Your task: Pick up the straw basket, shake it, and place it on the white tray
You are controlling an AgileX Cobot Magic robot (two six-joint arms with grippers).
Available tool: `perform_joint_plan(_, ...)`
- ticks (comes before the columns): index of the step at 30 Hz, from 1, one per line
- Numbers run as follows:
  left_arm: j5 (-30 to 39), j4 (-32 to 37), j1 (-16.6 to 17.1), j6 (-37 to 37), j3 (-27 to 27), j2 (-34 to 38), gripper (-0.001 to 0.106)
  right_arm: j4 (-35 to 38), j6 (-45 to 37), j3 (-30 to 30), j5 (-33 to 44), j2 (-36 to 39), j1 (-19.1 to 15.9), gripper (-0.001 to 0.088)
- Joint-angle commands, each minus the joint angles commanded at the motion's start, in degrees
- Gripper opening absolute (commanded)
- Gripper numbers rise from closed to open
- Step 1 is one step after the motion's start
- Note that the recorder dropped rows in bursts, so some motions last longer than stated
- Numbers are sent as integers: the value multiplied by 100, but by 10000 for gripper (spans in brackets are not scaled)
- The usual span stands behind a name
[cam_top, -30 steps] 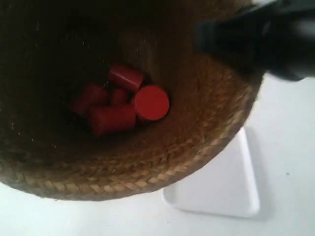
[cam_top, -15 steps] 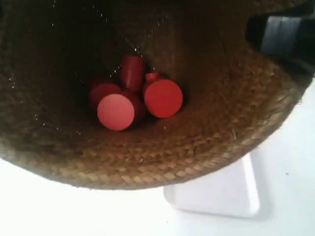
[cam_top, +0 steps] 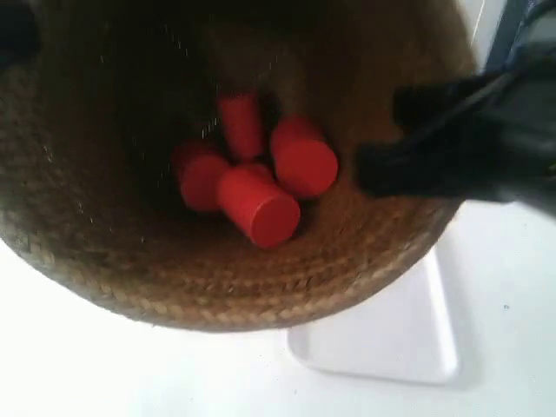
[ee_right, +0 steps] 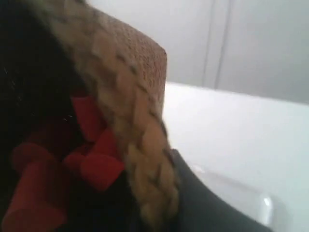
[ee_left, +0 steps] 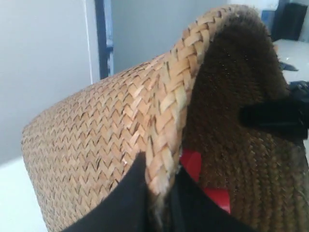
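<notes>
The straw basket (cam_top: 261, 287) is held up in the air close to the exterior camera and fills most of that view; several red cylinders (cam_top: 256, 174) lie in its dark bottom. My left gripper (ee_left: 159, 188) is shut on the basket's braided rim (ee_left: 178, 96), one finger outside and one inside. At the opposite side my right gripper (ee_right: 159, 193) is shut on the rim (ee_right: 140, 145) too. The arm at the exterior view's right (cam_top: 469, 139) is blurred. The white tray (cam_top: 391, 339) lies on the table below, partly hidden by the basket.
White table surface (cam_top: 87, 373) lies under the basket. A pale wall and a dark upright post (ee_left: 100, 38) stand behind in the left wrist view. The tray's corner (ee_right: 263, 205) shows in the right wrist view.
The basket has shifted and tilted between frames, and the red cylinders have tumbled into a new arrangement inside. The dark arm at the exterior view's right moved lower and further in over the rim.
</notes>
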Motion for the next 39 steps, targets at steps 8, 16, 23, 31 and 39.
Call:
perform_joint_plan(8, -746, 184, 0, 314, 72, 92, 0, -1236, 841, 253, -263, -48, 252, 0)
perform_joint_plan(16, 200, 224, 0, -129, -443, -89, 0, 41, 2, -697, 581, -207, 687, 0)
perform_joint_plan(23, -285, 255, 0, -339, 182, 220, 0, -1006, 1183, 71, 520, 382, 499, 0)
perform_joint_plan(31, -182, 510, 0, -257, 46, -207, 0, -802, 555, -78, -197, -85, 751, 0)
perform_joint_plan(39, -133, 488, 0, -270, -176, -313, 0, -285, 3, -430, -307, -40, 792, 0)
